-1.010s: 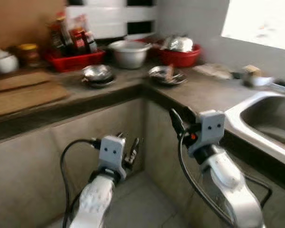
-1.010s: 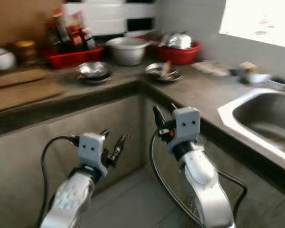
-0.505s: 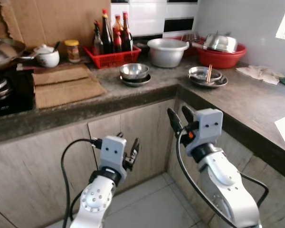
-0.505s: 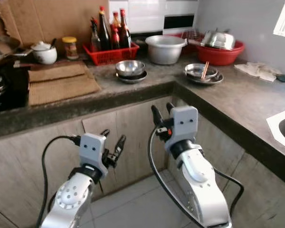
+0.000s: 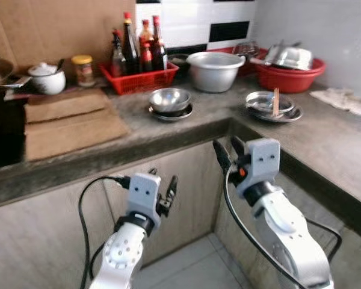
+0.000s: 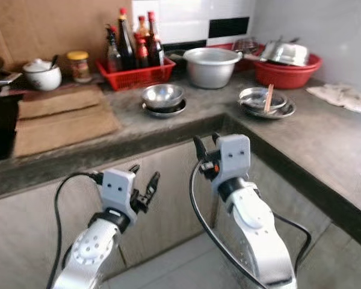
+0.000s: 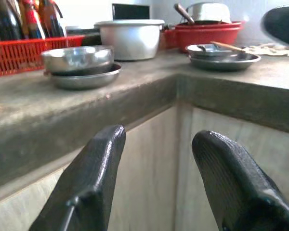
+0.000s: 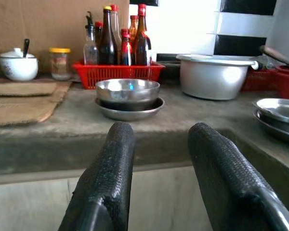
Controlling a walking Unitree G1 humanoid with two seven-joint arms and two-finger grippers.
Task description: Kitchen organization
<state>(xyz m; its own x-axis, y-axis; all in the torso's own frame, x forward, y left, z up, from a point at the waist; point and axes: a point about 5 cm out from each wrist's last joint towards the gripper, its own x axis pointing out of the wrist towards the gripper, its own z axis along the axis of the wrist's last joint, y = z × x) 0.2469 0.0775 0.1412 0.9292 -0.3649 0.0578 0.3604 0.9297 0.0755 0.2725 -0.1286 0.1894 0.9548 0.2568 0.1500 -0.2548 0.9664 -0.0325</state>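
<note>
Two stacked steel bowls point(image 5: 171, 100) sit nearest — probably light, rigid, slippery; grip the rim. Left gripper point(image 5: 163, 188) and right gripper point(image 5: 229, 151) hover empty, fingers apart.

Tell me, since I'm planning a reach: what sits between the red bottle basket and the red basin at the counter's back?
The large metal pot stands between red basket and red basin, in the eye views.

The left hand point(image 7: 156, 180) points at the edge of a grey worktop point(image 7: 135, 84), its two black fingers point(image 7: 89, 183) spread apart with nothing between them. On the worktop sit a steel bowl on a plate point(image 7: 79, 65), a red basket of bottles point(image 7: 19, 50), a pale pot point(image 7: 130, 38), a red basin point(image 7: 207, 31) and a steel dish holding chopsticks point(image 7: 224, 53). Below the edge are light wood cabinet fronts point(image 7: 154, 168).
</note>
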